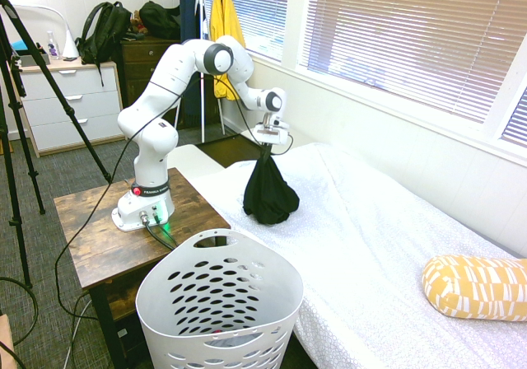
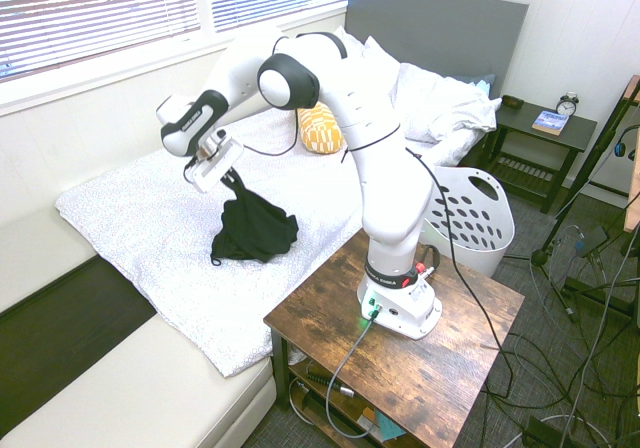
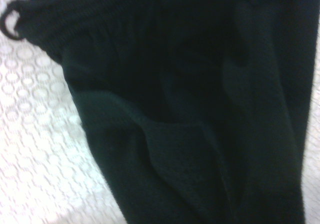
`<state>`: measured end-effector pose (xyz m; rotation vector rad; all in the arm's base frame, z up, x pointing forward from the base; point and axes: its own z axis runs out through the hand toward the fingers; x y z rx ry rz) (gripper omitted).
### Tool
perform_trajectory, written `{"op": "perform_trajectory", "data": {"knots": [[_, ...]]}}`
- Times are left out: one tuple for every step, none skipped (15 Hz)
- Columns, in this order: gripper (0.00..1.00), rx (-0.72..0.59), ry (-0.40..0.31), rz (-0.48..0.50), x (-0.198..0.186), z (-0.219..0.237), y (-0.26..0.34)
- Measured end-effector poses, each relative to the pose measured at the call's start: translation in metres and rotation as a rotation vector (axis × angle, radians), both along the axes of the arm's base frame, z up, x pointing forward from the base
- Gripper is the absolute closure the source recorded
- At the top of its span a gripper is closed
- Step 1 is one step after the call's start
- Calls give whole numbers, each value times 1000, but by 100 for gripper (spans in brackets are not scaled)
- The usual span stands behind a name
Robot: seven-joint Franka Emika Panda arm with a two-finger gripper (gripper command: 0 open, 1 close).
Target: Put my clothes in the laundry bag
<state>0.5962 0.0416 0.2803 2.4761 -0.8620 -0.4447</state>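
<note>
The clothes (image 1: 269,194), one black fabric garment, hang in a pinched bunch from my gripper (image 1: 268,150) above the white bed cover; their lower folds still rest on the cover. In the second exterior view the clothes (image 2: 253,230) droop from my gripper (image 2: 232,175), which is shut on their top. Black cloth (image 3: 190,109) fills most of the wrist view. The laundry bag (image 1: 219,303), a tall white holed basket, stands on the floor at the bed's near corner, beside the wooden table, also seen as the laundry bag (image 2: 470,218).
The arm stands on a wooden side table (image 1: 99,237). A yellow patterned pillow (image 1: 476,287) lies further along the bed (image 1: 370,221). A dresser (image 1: 70,101) with a black backpack (image 1: 103,31) and a hanging yellow garment (image 1: 224,15) stand at the back.
</note>
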Motion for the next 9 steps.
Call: {"op": "perform_trajectory", "data": {"knots": [[100,-17,29,24,-5,35,-13],[100,-45,54,44,-11,74,-28],[100,-67,66,54,-17,111,-45],[100,-81,71,57,-25,146,-62],[100,-93,87,57,-36,174,-80],[100,-105,114,56,-49,200,-96],[100,-119,142,53,-63,225,-112],[100,-139,166,45,-77,250,-128],[100,-159,181,29,-92,276,-146]]}}
